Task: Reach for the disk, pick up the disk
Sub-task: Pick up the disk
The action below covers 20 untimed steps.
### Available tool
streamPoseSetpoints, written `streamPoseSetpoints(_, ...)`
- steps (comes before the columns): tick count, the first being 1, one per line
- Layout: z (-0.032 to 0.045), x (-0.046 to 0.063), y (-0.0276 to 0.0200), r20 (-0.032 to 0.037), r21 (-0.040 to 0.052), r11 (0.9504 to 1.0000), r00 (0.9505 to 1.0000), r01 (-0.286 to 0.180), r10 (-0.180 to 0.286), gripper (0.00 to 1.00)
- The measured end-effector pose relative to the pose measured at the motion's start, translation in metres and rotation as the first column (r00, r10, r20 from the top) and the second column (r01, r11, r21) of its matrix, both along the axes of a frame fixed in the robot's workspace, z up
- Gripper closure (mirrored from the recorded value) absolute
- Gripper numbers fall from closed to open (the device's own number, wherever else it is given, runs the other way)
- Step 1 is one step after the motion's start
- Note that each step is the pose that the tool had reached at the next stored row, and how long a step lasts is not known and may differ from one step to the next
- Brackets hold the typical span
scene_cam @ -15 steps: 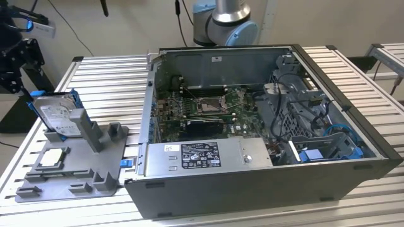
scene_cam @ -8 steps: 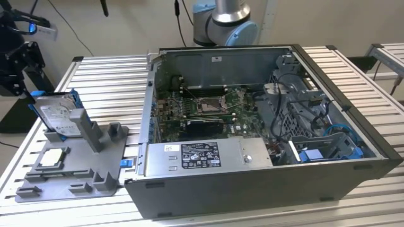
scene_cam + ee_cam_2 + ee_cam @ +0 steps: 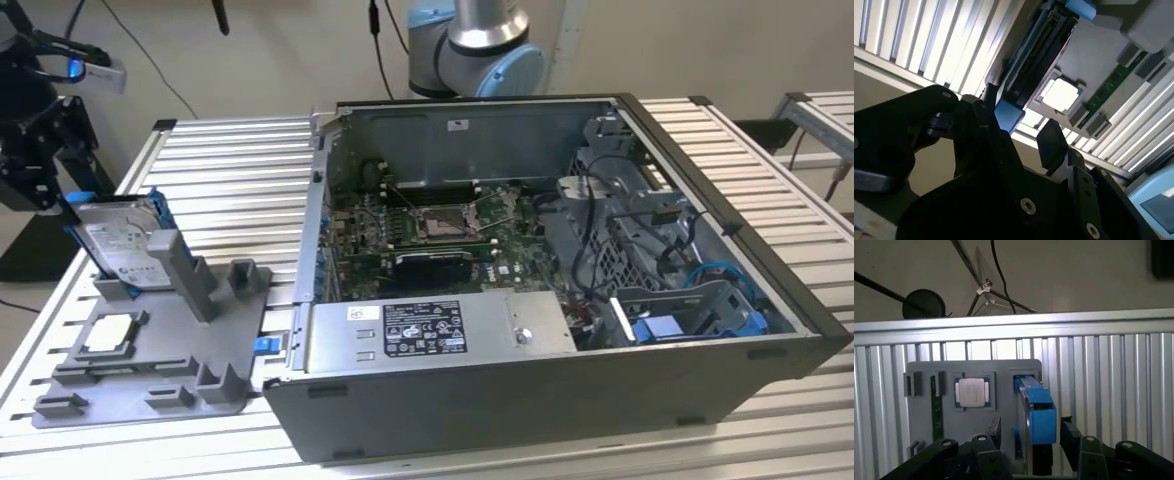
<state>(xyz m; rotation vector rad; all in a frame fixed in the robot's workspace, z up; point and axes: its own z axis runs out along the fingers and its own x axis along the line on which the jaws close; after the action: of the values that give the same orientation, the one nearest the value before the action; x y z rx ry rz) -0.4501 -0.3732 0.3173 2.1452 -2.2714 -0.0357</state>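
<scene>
The reach looks nearly complete and the grasp is not yet made; the disk (image 3: 118, 238) stands on edge, leaning, in a grey holder (image 3: 174, 340) on the worktop (image 3: 240, 170) at the exterior view's left, beside the open computer case (image 3: 534, 380); in the first wrist view the end effector (image 3: 1031, 422) is spread open, with fingers (image 3: 994, 427) either side of the disk's blue-framed edge and a gap on both sides, so nothing is gripped; a silver chip (image 3: 971, 390) lies in the same holder near the disk; to my judgement, a sound pick calls for squeezing the flat faces squarely and lifting straight out of the slot.
</scene>
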Motion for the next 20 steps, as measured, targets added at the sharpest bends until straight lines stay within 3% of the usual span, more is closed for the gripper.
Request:
streamPoseSetpoints(7, -0.0108, -0.001, 0.0, 0.0002, 0.0001, 0.9997, 0.9997, -0.025, 0.025, 0.0)
streamPoseSetpoints(14, -0.012, -0.002, 0.0, 0.0002, 0.0001, 0.9997, 0.9997, -0.026, 0.026, 0.0)
streamPoseSetpoints(20, -0.02, -0.003, 0.0, 0.0002, 0.0001, 0.9997, 0.9997, -0.026, 0.026, 0.0)
